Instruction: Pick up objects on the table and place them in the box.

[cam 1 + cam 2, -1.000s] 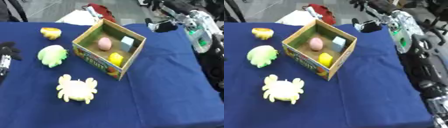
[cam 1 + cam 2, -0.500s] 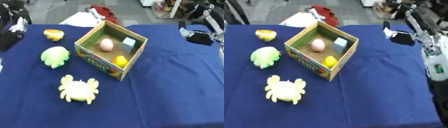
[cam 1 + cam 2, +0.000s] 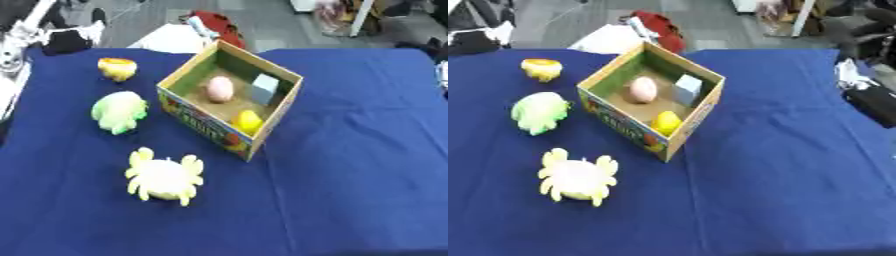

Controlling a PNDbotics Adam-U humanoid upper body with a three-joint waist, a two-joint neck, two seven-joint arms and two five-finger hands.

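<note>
Left eye view: nearest is the crab (image 3: 164, 176), pale yellow, flat on the blue cloth (image 3: 350, 190), wider than deep, claws toward the box. Beyond it the green toy (image 3: 118, 111), long axis running left-to-right w/ a slight tilt. Box (image 3: 282, 107) sits just right of both, turned so a corner faces the camera; inside are a pink egg (image 3: 219, 88) standing on end, a grey-blue cube (image 3: 263, 89) and a yellow piece (image 3: 248, 120) by the near wall. Further out, an orange-yellow cup-like toy (image 3: 116, 68). Left hand (image 3: 66, 39) is farthest, top-left past the cloth edge, well apart from all toys; can't tell its fingers. Right hand (image 3: 877, 102) at right edge, far from box; fingers not readable either.
</note>
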